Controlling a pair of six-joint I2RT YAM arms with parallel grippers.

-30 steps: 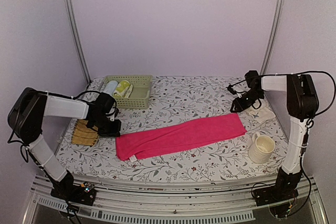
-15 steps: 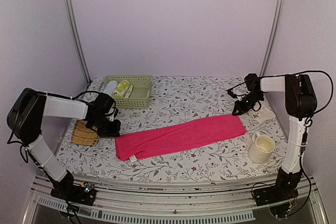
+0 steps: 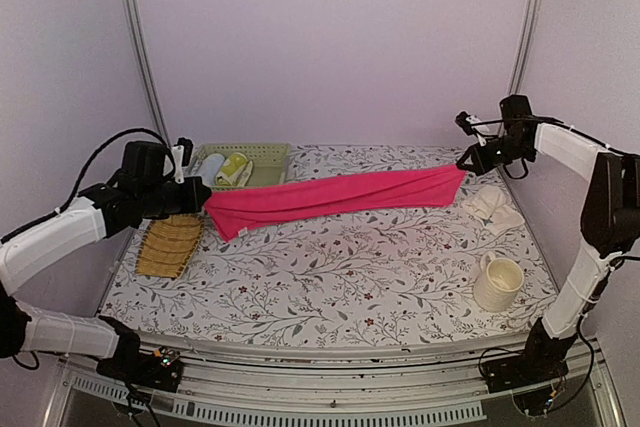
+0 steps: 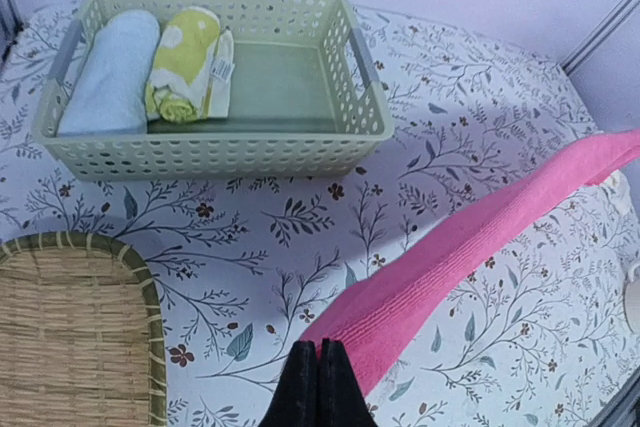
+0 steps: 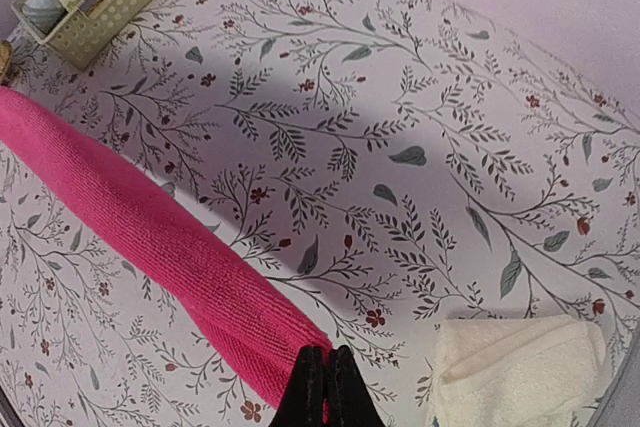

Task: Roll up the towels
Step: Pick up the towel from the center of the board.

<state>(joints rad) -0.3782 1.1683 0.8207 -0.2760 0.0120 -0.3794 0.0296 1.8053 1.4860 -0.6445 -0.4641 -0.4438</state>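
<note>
The long pink towel (image 3: 335,193) hangs stretched above the table between both arms. My left gripper (image 3: 203,196) is shut on its left end, and my right gripper (image 3: 463,161) is shut on its right end. In the left wrist view the pink towel (image 4: 480,237) runs up to the right from my shut left gripper (image 4: 319,347). The right wrist view has the pink towel (image 5: 150,227) running up to the left from my shut right gripper (image 5: 325,355). A small cream-white towel (image 3: 492,209) lies folded on the table at the right, also seen as the cream-white towel (image 5: 515,367).
A green basket (image 3: 262,175) at the back left holds a light blue roll (image 4: 105,72) and a yellow-green roll (image 4: 180,72). A woven straw mat (image 3: 170,245) lies at the left edge. A cream mug (image 3: 497,283) stands at the front right.
Both arms have lifted the pink towel off the table and carried it toward the back, pulled taut. The right gripper closed on its right end.
</note>
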